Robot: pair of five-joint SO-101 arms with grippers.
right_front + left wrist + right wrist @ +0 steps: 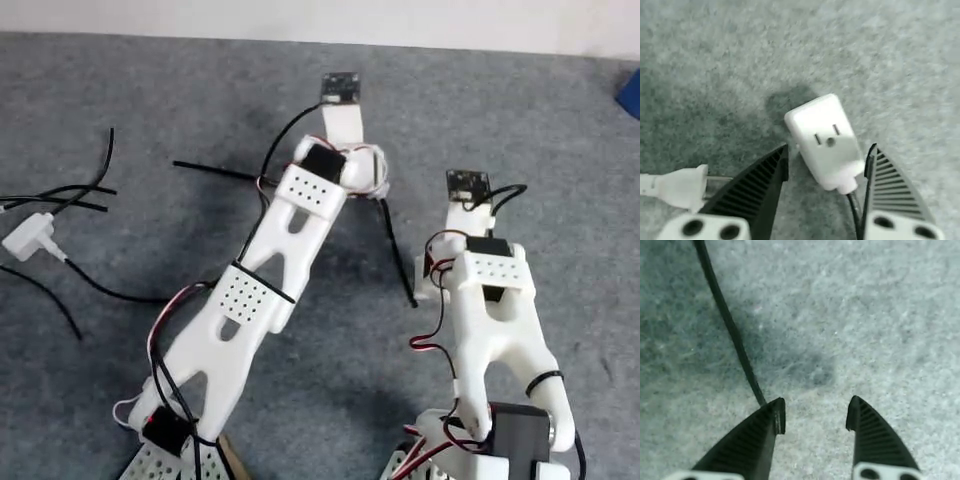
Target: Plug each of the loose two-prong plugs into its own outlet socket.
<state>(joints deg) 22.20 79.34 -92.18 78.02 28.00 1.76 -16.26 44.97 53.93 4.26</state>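
Left wrist view: outlet socket lies on carpet between the wide-open fingers of left tool, ungripped; two-prong plug just beside socket, outside one finger. Right tool likewise released, empty, black cord reaching one finger.

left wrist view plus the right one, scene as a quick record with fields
outlet socket: white, on the grey carpet, between the open fingers of the left gripper
two-prong plug: white, loose on the carpet beside one finger, not plugged in
right gripper: open over the carpet, a black cable beside one finger
task state: nothing held, plug and socket apart
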